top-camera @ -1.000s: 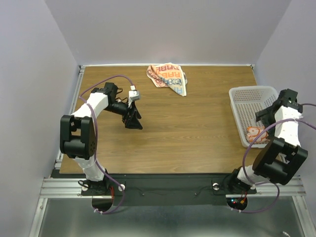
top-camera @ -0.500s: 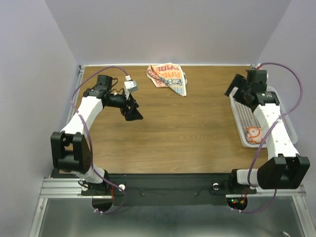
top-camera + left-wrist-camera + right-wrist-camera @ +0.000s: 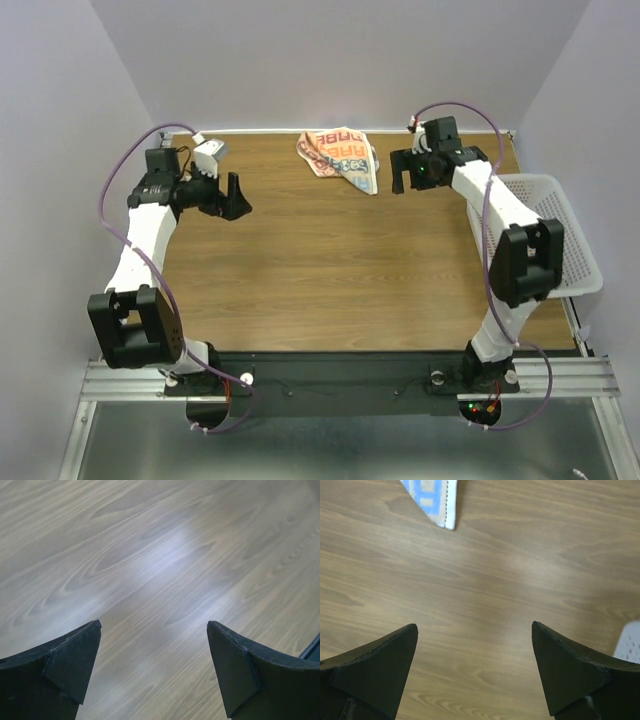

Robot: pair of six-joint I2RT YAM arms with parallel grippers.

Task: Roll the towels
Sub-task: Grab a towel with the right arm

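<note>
Lying crumpled just ahead of the wide-spread jaws of the right gripper (image 3: 474, 626), the towel (image 3: 341, 158) looks thin, limp and light, so pinching a loose corner or hemmed edge seems best. It is white with orange and blue lettering. The left gripper (image 3: 153, 624), jaws likewise wide, holds nothing, well apart from it.

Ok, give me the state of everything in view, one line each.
White-and-orange printed cloth towel: crumpled, unrolled, at the wooden table's far edge.
White perforated plastic basket: upright, at the table's right edge.
Left arm's black fingers: open, empty, over bare wood.
Right arm's black fingers: open, empty, beside the towel.
</note>
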